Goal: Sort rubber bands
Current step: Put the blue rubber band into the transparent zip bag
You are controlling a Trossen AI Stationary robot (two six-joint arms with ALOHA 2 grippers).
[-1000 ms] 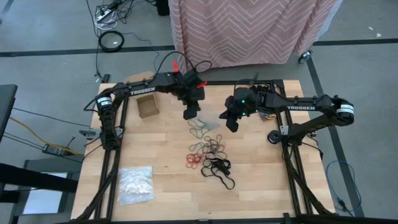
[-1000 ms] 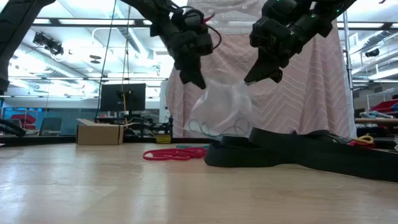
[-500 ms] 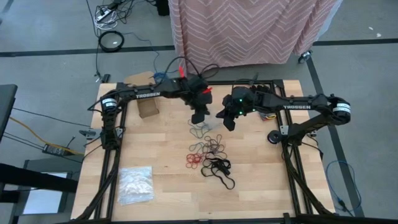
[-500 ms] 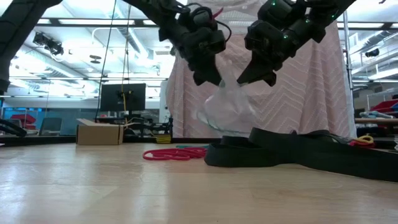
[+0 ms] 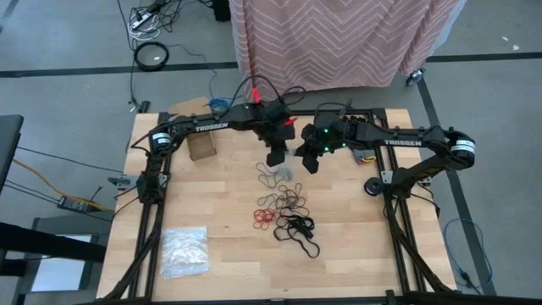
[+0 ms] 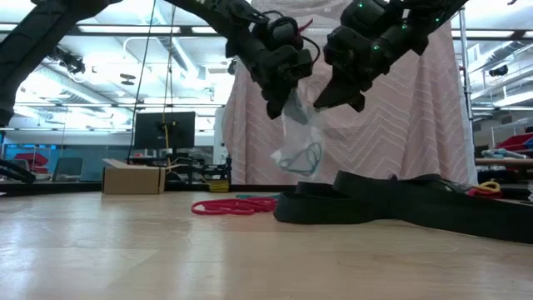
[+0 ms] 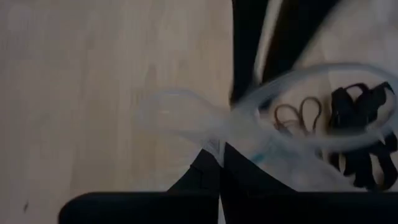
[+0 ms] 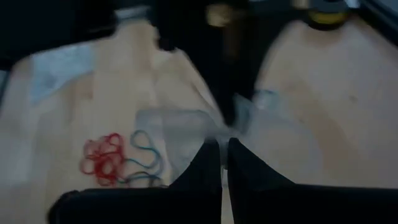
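A clear plastic bag [image 6: 298, 137] hangs above the table between my two grippers, with blue-teal rubber bands [image 6: 301, 158] showing in its lower part. My left gripper [image 5: 275, 158] and my right gripper [image 5: 310, 164] stand close together over the table's far middle, each shut on the bag's top. On the wood below lie loose rubber bands: pale teal ones [image 5: 269, 176], tan-brown ones [image 5: 289, 200], red ones [image 5: 263, 219] and black ones [image 5: 298, 230]. My left gripper pinches the bag's upper edge [image 7: 219, 144] between its two fingers, slanting down from the table's left. The bag hangs below, clear of the table. My right gripper pinches the bag's upper edge [image 8: 224, 132] on the opposite side, slanting down from the right. The film between the two holds is slack and bunched.
A small cardboard box [image 5: 201, 146] stands at the far left. A filled clear bag [image 5: 185, 252] lies at the near left corner. A black caster wheel [image 5: 372, 186] sits on the table's right part. A pink patterned cloth [image 6: 400, 125] hangs behind the table's far edge.
The two grippers have closed in on each other, the left going toward the table's right edge and the right toward the left edge. The bag, earlier spread wide between them, now hangs narrow and bunched, its bottom slightly higher.
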